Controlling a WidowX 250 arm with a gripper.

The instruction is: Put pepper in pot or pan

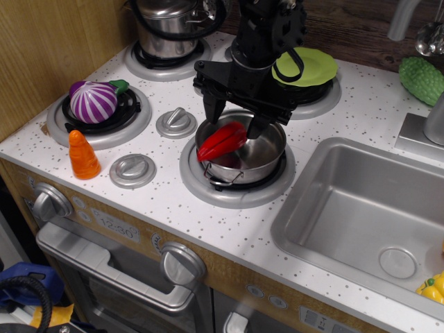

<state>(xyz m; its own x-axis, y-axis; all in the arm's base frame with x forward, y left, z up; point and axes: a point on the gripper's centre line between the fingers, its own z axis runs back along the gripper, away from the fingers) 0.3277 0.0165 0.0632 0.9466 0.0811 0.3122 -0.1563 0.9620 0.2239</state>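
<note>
Nearest the camera, the oven front (132, 257) and its knobs are sitting below the speckled counter (173, 208), with the orange carrot (83, 155) standing near the left edge and the sink (368, 222) lying to the right. Further in, the shallow steel pot (243, 151) is resting on its burner, and the pepper (222, 141) is lying tilted across the pot's left rim, part inside and part overhanging. It looks like a light, hollow, stiff plastic toy with a glossy, slippery skin, so a hold across the thick middle should be surest. The gripper (236, 116) is hovering directly above it with its fingers spread apart; they appear to be clear of the pepper, though the view is too dark there to be sure. Behind, the purple onion (94, 101), green plate (303, 66) and lidded pot (165, 24) are sitting on their burners.
</note>
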